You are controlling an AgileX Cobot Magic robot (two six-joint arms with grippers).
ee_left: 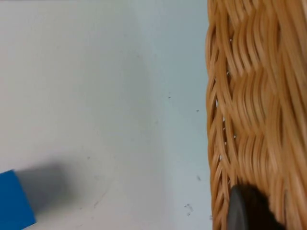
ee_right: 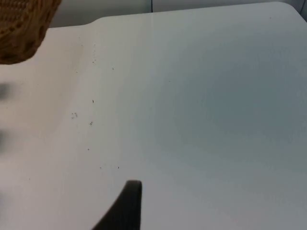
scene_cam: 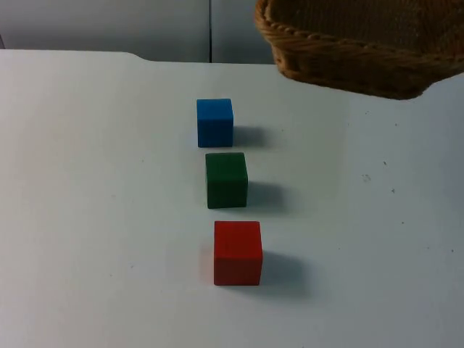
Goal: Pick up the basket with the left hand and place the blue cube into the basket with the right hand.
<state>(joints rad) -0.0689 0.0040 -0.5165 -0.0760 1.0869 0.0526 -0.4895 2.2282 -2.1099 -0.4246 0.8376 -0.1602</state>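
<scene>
The wicker basket hangs above the table's far right, its weave close in the left wrist view. My left gripper is shut on the basket's wall, one black fingertip pressed against the weave. The blue cube stands on the table left of the basket and below it, at the far end of a column of cubes; a corner of this blue cube shows in the left wrist view. My right gripper hovers over bare table, with an edge of the basket visible off to its side.
A green cube stands just in front of the blue one, and a red cube nearer still. The white table spreads wide to the left and right of the column. A grey partition wall closes the back.
</scene>
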